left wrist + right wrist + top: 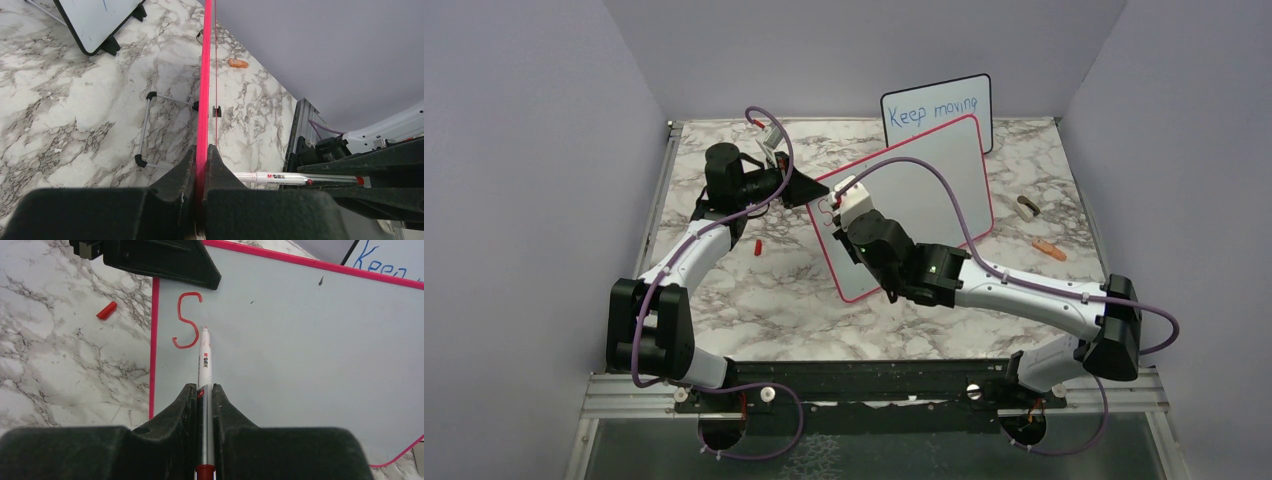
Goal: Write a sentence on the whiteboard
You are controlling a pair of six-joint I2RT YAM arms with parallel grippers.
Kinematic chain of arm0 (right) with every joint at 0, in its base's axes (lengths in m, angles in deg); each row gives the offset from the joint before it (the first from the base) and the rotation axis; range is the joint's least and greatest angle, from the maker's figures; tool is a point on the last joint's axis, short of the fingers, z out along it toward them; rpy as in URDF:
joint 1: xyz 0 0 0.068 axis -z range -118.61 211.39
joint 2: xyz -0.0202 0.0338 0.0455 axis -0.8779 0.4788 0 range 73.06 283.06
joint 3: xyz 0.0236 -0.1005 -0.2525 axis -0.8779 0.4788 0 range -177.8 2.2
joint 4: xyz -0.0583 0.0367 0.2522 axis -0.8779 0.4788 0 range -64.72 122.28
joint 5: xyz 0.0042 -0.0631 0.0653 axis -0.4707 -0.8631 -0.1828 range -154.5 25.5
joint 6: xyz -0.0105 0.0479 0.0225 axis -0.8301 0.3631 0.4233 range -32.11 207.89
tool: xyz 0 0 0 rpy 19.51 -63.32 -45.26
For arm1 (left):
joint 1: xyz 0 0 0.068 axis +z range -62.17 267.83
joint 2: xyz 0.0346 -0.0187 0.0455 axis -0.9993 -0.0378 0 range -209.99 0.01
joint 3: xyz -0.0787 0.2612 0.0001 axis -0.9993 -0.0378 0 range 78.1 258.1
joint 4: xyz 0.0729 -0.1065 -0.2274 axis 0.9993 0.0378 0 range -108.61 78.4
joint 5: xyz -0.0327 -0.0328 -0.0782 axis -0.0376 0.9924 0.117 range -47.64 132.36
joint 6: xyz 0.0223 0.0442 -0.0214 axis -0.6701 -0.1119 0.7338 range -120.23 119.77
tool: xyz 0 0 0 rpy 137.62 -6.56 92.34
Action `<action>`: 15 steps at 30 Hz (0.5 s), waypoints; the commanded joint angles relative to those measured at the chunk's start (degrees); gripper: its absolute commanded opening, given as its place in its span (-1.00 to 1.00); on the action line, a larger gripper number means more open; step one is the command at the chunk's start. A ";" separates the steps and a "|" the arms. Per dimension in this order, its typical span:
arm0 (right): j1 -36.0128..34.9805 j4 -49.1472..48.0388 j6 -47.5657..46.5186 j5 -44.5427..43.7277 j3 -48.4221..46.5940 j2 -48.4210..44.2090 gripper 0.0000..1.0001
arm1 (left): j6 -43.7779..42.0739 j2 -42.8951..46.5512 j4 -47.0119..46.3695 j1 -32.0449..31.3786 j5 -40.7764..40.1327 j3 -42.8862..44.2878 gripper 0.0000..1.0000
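The whiteboard [929,195], framed in red-pink, leans tilted in the middle of the table. My left gripper [205,150] is shut on its left frame edge [204,75], and it also shows in the top view [807,190]. My right gripper [204,387] is shut on a white marker [205,360] with a red end. The marker's tip is at the board face [310,355], just right of a red letter "S" [187,320]. That letter is the only part of the sentence on the board. From the left wrist the marker [290,177] shows beyond the frame.
A smaller black-framed board [937,112] with blue writing stands behind the whiteboard. A red cap [758,245] lies on the marble left of the board. An orange object [1048,248] and a small dark-and-white one [1028,207] lie at the right. The whiteboard's wire stand [145,125] rests behind it.
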 commanded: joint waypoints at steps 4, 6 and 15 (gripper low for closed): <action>0.69 -2.24 0.31 -0.40 0.44 1.17 -0.99 | -1.01 -1.22 2.28 -1.54 0.56 -1.59 -1.00; 0.80 -2.39 0.31 -0.18 0.51 1.38 -0.99 | -1.01 -1.22 2.30 -1.49 0.56 -1.59 -1.00; 1.13 -2.39 0.30 -0.17 1.03 1.64 -0.99 | -1.09 -1.31 2.25 -1.50 0.64 -1.59 -1.00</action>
